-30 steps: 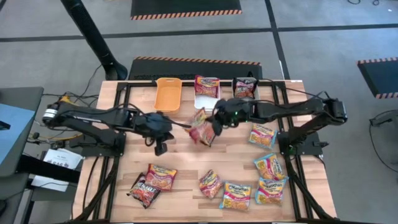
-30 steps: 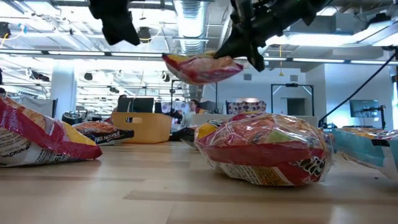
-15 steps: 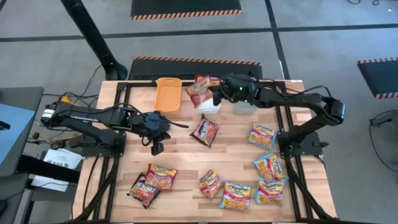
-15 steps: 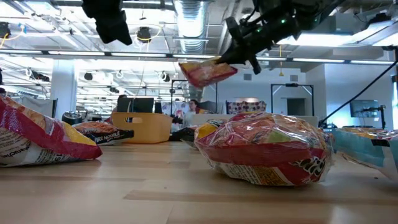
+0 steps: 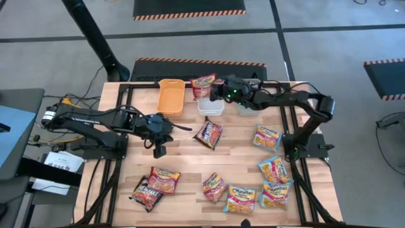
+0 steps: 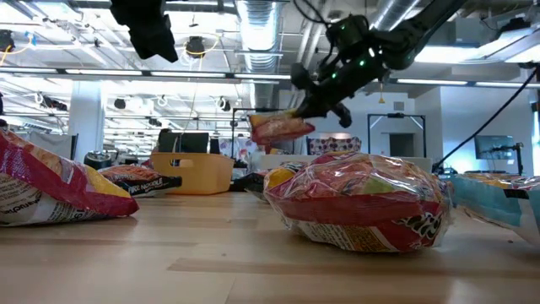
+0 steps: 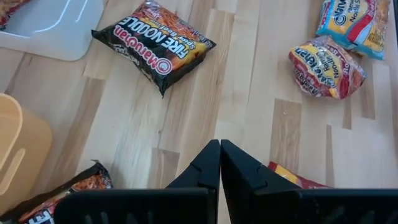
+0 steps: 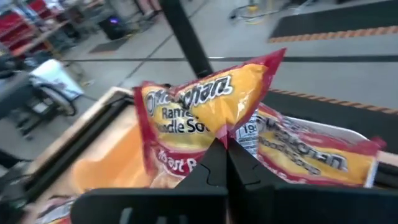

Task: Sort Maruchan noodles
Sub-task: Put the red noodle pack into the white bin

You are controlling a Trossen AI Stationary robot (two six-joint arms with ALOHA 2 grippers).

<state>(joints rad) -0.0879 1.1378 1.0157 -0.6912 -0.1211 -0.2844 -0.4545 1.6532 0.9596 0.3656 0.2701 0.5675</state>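
My right gripper (image 5: pixel 216 90) is at the far side of the table, shut on a red-orange Maruchan noodles packet (image 5: pixel 203 84) held above the white bin (image 5: pixel 211 107). Another red-orange packet (image 8: pixel 311 155) lies in that bin behind the held one. A dark red-black packet (image 5: pixel 207 132) lies flat mid-table. My left gripper (image 7: pixel 219 149) hangs shut and empty over the table left of that dark packet. Several more packets (image 5: pixel 240 197) lie along the near and right sides. My right gripper pinches the red-orange packet by one edge (image 8: pixel 227 133) between its two fingers. The fingers come from the table's right, slanting a little downward (image 6: pixel 314 103). The packet sticks out ahead of the fingertips, roughly level (image 6: pixel 281 127), lifted clear above the white bin.
An orange bin (image 5: pixel 171 95) stands left of the white one. A yellow-and-blue packet (image 5: pixel 267 136) lies at the right. A red-orange packet (image 5: pixel 163 179) and a dark one (image 5: pixel 147 193) lie near left. Dark frame rails run along the table's left and right sides.
My right gripper has carried the red-orange packet from over the middle of the table toward the far edge, sinking a little and turning. The packet stays lifted clear, now over the white bin. The dark packet that lay under it mid-table shows fully.
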